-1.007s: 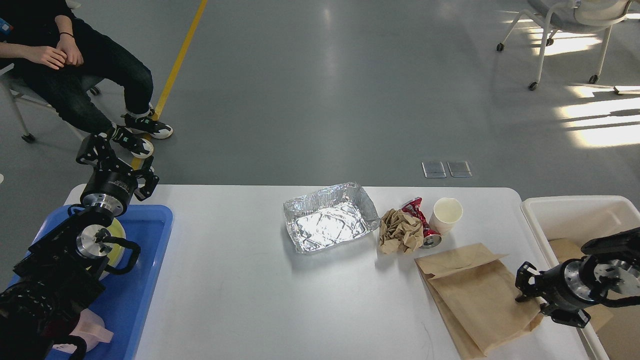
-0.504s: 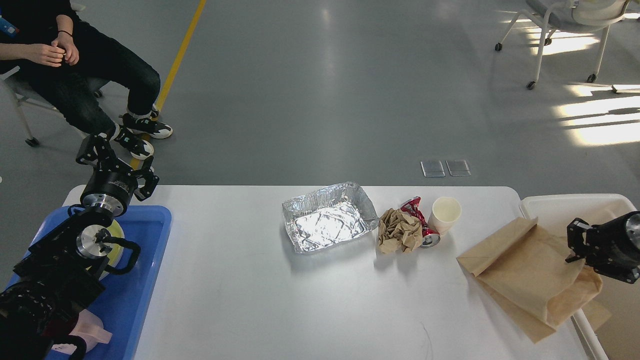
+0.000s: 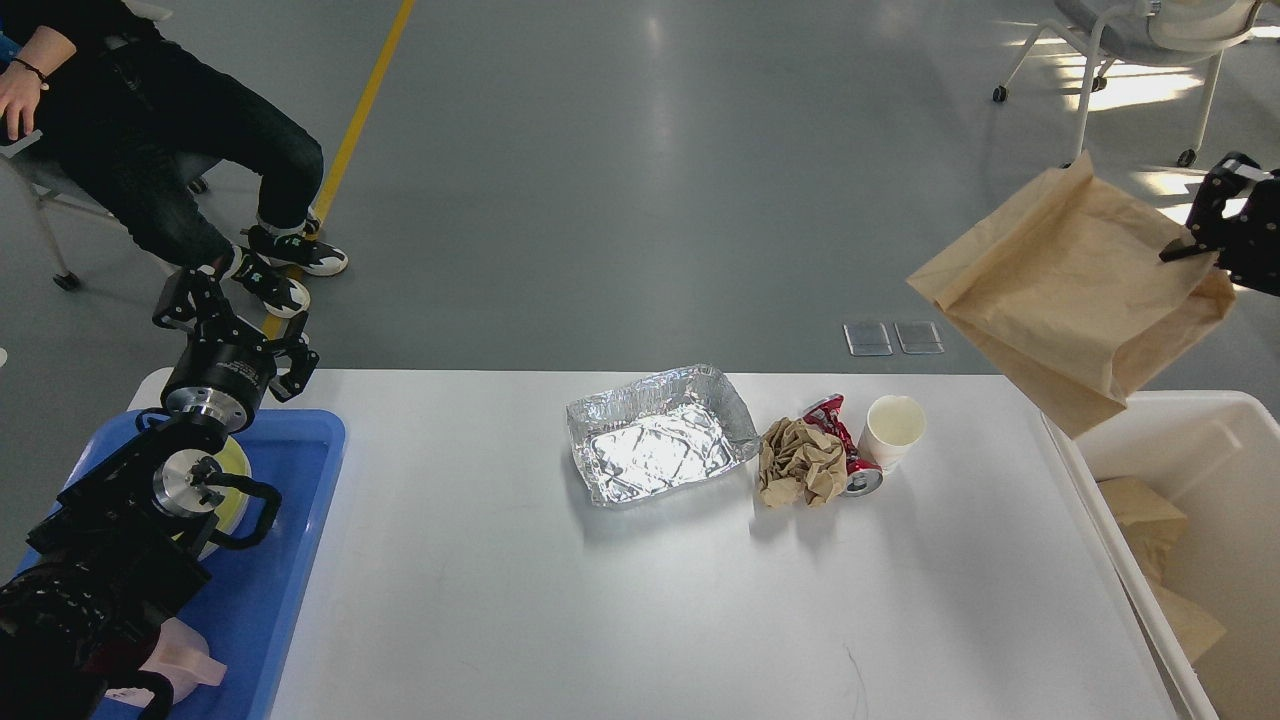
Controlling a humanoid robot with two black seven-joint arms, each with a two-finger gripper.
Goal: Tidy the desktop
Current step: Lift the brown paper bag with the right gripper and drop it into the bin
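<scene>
The white desktop carries a crumpled foil tray, a crumpled brown paper ball, a crushed red can and a white paper cup, all near its far middle. My right gripper is at the upper right, shut on a flat brown paper bag that hangs high in the air above the far end of the white bin. My left gripper is open and empty above the far left corner of the desktop.
A blue tray at the left edge holds a yellow item and a pink thing. The white bin at the right holds brown paper. A seated person is beyond the far left; a wheeled chair stands far right.
My right gripper has lifted the brown paper bag off the desktop's front right, carried it right and then high up above the bin. The left arm has not moved.
</scene>
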